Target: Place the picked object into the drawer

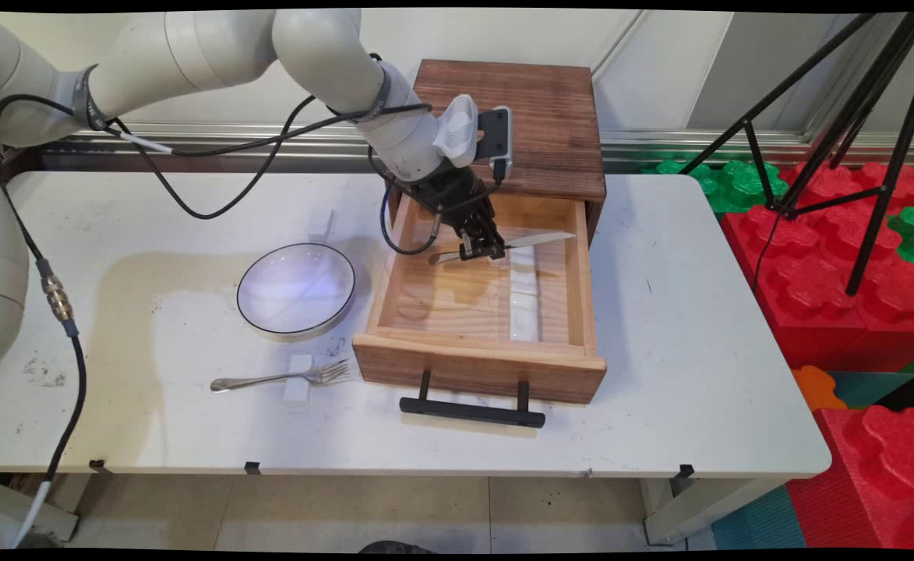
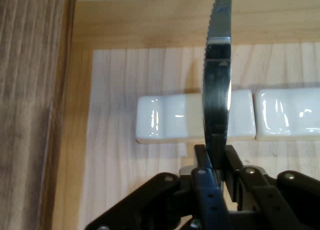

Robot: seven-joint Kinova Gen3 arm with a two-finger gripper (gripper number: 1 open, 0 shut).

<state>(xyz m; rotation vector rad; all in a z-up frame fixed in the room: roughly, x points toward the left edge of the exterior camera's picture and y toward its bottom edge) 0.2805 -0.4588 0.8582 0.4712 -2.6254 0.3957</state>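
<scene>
Bench (image 1: 682,327): white, carrying everything here; stained left of centre.
Drawer box (image 1: 519,125): dark wooden case at the back of the bench, with its light wooden drawer (image 1: 478,366) pulled out toward the near side, black handle in front.
Plate (image 1: 296,288): white with a dark rim, just left of the drawer, apart from it.
Fork (image 1: 281,379): lies on a small white rest (image 1: 298,380) near the drawer's front left corner.
White rests in drawer (image 2: 170,117): two glazed blocks end to end on the drawer floor; in the hand view one lies right below the blade.
Gripper (image 1: 481,249): hangs over the back of the open drawer.
Fingers (image 2: 202,157): clamped on the knife.
Knife (image 1: 538,240): held level above the drawer floor, blade toward the right wall, not touching the wood as far as I can tell.
Step, as judged: carrying, knife aloft over the rests.
</scene>
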